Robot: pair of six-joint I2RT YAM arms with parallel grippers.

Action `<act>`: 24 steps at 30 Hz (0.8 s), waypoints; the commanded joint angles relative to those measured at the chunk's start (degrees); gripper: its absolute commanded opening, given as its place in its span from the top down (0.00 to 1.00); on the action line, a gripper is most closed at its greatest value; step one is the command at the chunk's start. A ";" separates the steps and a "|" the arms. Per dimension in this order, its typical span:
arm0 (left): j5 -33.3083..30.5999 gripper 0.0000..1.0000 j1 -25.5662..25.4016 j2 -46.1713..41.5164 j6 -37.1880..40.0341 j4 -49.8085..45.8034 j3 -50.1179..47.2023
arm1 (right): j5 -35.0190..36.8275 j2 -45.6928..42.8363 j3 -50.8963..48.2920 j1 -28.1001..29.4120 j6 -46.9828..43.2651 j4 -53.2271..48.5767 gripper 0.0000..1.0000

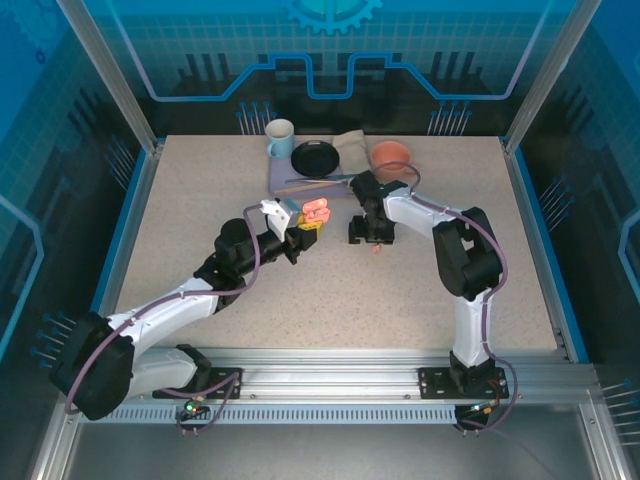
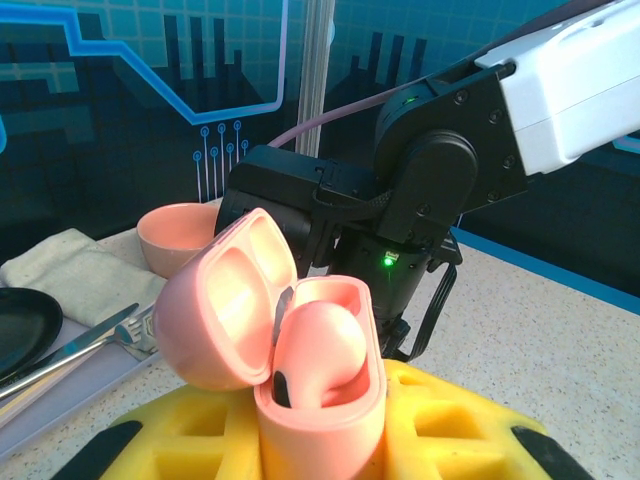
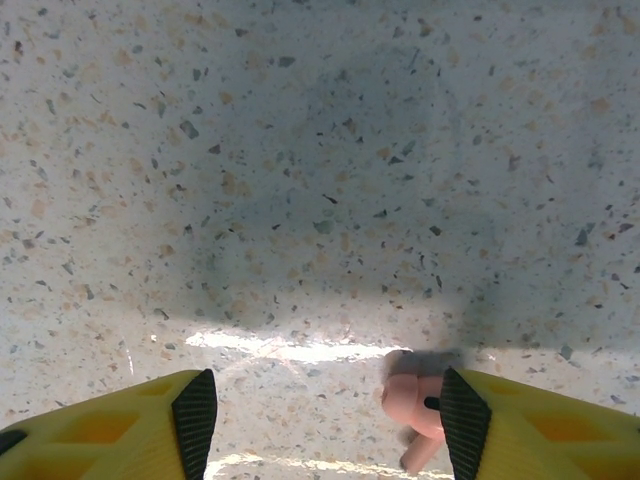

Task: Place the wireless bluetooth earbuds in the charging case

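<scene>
Pickup time: the salmon-pink earbud (image 3: 412, 400) lies on the table (image 3: 300, 150) just beside one finger pad (image 3: 462, 425) of the right gripper (image 3: 330, 425), whose jaws are wide and empty. The arm should shift to centre it, then close gently. Alongside, the left gripper (image 1: 303, 235) clamps the open charging case (image 2: 215, 310).

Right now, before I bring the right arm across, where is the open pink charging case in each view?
Top external: pink charging case at centre, in the left pincer tips.
Left wrist: bottom centre, lid open, between yellow fingers.
Right wrist: looks down on the speckled table beside a loose pink earbud.
Shared landmark: that table; the salmon bowl sits beyond the case in the first two.
</scene>
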 commanded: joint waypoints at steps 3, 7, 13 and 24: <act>0.45 1.00 0.31 0.61 -0.40 3.10 1.52 | 1.11 -4.03 -1.11 0.40 1.10 -0.02 0.36; 0.49 1.00 0.35 0.55 -0.46 3.11 1.47 | 1.38 -6.55 -0.12 0.48 1.59 -0.60 0.35; 0.44 1.00 0.31 0.52 -0.58 3.23 1.38 | 7.05 -8.15 0.62 0.42 5.52 -4.27 0.35; 0.46 1.00 0.29 -0.08 -0.49 3.41 0.85 | 9.47 -3.86 -1.72 0.22 9.84 -5.58 0.37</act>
